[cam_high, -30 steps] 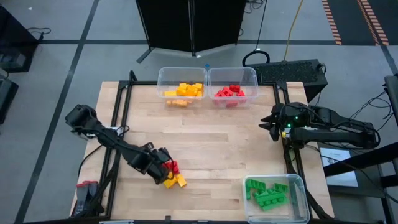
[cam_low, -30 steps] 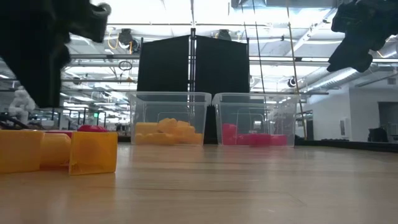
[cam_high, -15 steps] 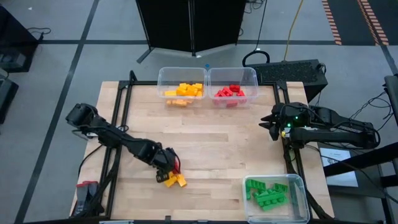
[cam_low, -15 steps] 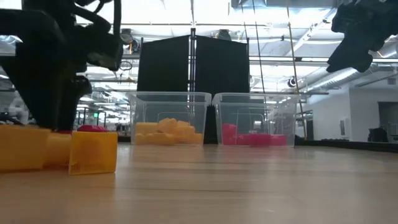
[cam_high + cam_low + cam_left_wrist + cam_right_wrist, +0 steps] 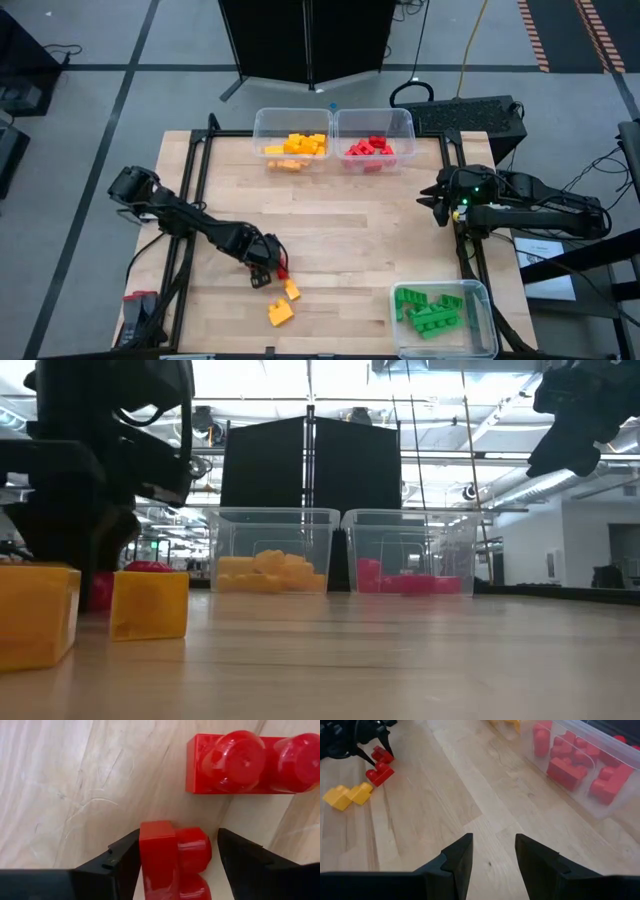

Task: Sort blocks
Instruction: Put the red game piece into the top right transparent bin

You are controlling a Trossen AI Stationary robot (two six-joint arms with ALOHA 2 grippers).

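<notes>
Two red blocks lie on the table's near left. My left gripper [image 5: 268, 272] points down, open, over one of them [image 5: 172, 857], one finger on each side; this block lies on its side with its studs facing one finger. The other red block [image 5: 240, 762] lies just to the right of it. Two yellow blocks [image 5: 292, 290] [image 5: 279, 313] lie closer to the near edge. My right gripper [image 5: 432, 203] hangs open above the table's right edge, nothing between its fingers [image 5: 492, 855]. My left gripper comes at the red block from above, its fingers across it. One finger [image 5: 122, 862] stands right at the block's flat side [image 5: 145, 850]; whether it touches I cannot tell. The other finger [image 5: 240, 860] keeps a small gap from the studs. The block lies on the table.
At the far edge stand two clear bins, one with yellow blocks [image 5: 258, 135] and one with red blocks [image 5: 410, 135]. A third bin with green blocks [image 5: 488, 320] stands at the near right corner. Bare wood lies between them.
My left gripper has sunk toward the table and shifted a little toward the right, coming down around the red block. One yellow block has slid away from the pile toward the near edge; the other yellow block has stayed.
</notes>
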